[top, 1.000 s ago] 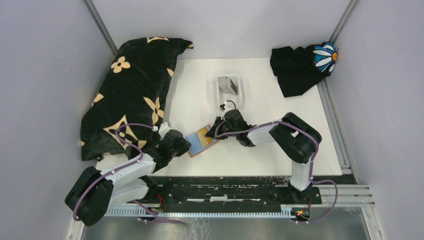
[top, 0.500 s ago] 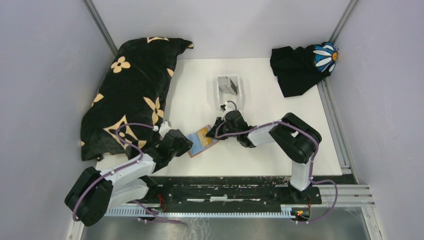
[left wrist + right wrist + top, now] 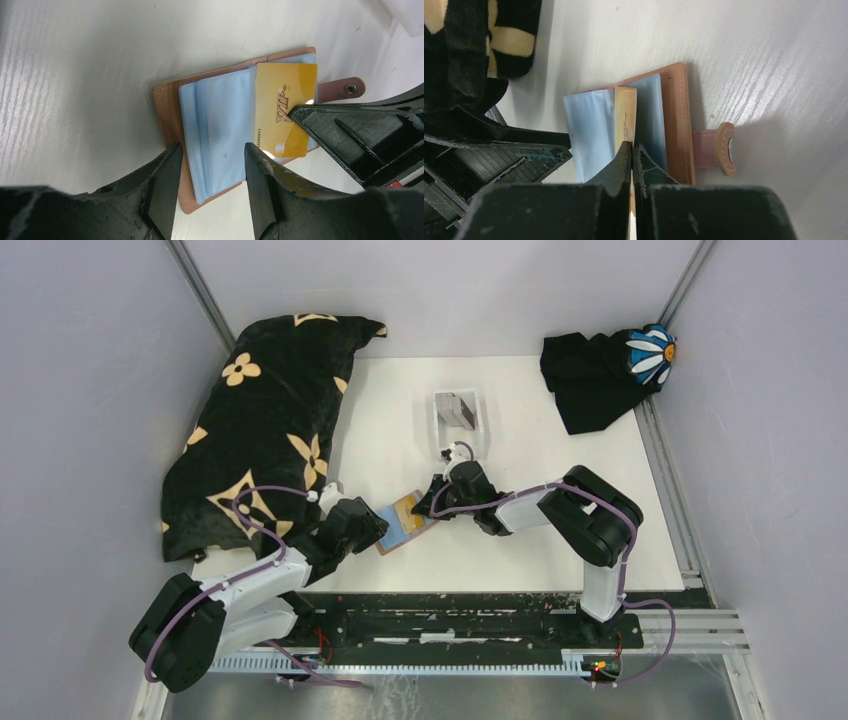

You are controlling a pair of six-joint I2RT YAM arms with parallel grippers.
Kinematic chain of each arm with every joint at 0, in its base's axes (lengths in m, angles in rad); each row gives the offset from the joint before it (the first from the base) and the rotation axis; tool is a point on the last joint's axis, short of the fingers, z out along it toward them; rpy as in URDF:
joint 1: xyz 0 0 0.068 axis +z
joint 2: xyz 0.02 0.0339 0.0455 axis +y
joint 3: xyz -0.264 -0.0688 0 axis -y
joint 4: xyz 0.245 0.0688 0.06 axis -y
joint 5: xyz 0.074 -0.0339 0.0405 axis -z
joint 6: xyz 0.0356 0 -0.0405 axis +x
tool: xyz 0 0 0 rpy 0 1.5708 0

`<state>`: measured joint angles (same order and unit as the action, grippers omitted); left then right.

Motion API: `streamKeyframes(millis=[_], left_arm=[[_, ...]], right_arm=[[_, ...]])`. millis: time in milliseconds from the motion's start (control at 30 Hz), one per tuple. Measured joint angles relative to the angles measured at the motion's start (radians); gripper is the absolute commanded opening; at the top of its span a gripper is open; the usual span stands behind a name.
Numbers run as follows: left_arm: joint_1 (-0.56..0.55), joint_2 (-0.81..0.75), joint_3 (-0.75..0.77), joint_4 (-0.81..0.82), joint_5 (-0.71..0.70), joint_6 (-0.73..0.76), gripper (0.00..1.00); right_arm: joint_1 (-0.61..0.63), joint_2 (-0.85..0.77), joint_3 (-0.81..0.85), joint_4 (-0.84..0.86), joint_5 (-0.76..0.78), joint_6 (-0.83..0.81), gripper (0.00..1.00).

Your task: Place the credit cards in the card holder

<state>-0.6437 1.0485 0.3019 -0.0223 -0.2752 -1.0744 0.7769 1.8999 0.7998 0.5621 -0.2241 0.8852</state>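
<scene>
Credit card [image 3: 286,112], glossy gold, overlaps stitched leather card holder [image 3: 167,110].

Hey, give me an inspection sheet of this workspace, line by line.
Surface: white table.
Job's things: card holder lies open, blue sleeves up; gold card partly over the sleeves; dark cards in the white tray behind.
Clutter: black flowered blanket on the left; black cloth and daisy-print item at the back right.
Claws: left claw open over the holder's near edge; right claw shut on the gold card.
Cables: purple cables along both arms.
Surroundings: grey walls on three sides.
</scene>
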Motion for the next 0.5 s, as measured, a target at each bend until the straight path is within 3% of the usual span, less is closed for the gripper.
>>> streamKeyframes(millis=[267, 300, 333, 500], left_arm=[[-0.002, 0.001, 0.000, 0.008, 0.000, 0.000, 0.62], [-0.003, 0.001, 0.000, 0.010, 0.000, 0.000, 0.69], [-0.004, 0.001, 0.000, 0.011, 0.000, 0.000, 0.71], [-0.005, -0.001, 0.001, 0.026, 0.005, -0.001, 0.71]], right_arm=[[0.000, 0.005, 0.000, 0.005, 0.000, 0.000, 0.01], [0.000, 0.007, 0.000, 0.006, 0.000, 0.000, 0.01], [0.000, 0.008, 0.000, 0.007, 0.000, 0.000, 0.01], [0.000, 0.009, 0.000, 0.010, 0.000, 0.000, 0.01]])
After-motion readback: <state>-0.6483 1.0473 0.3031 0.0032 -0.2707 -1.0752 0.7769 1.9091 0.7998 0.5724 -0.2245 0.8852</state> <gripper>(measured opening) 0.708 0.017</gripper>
